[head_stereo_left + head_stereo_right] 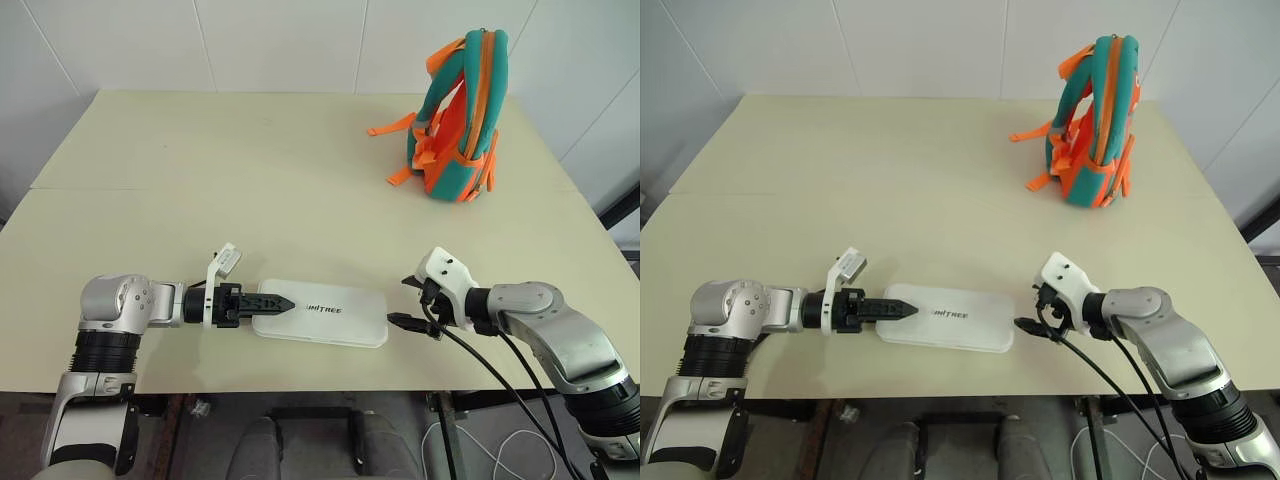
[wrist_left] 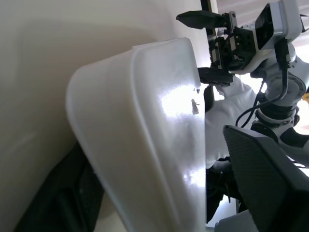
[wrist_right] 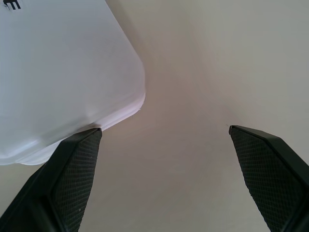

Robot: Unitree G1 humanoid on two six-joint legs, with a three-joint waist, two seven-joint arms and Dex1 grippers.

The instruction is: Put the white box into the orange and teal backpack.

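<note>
White box (image 1: pixel 320 313): flat white plastic rectangular case with rounded corners and dark lettering, lying flat near the front edge of the pale beige worktop (image 1: pixel 250 180).
Left eye view, axis: its long side runs left to right, one short end toward each arm.
Left eye view, left gripper (image 1: pixel 268 303): black fingers reach over the box's left short end, one lying across its top.
Left eye view, right gripper (image 1: pixel 408 303): just beside the box's right short end, not holding it.
Left eye view, backpack (image 1: pixel 458 120): small orange and teal backpack stands upright at the far right of the worktop, well apart from the box, nearer the right arm's side.
Right eye view: same layout; the left arm is the one already on the box, while the right gripper sits off the right end with a fingertip right at the box's edge.
Left wrist view, left fingers (image 2: pixel 270 174): they straddle the box's end, one above and one below its rim, partly closed around it; whether they press it firmly I cannot tell.
Left wrist view, far end: the right gripper faces along the box's length, fingers apart.
Right wrist view, right fingers (image 3: pixel 72 174): spread wide, holding nothing; the box's rounded corner lies beside one fingertip, bare worktop between the two.
Judgement: the coming lift turns on the left arm alone pinching its short end; the right one likely need not close on the box.
</note>
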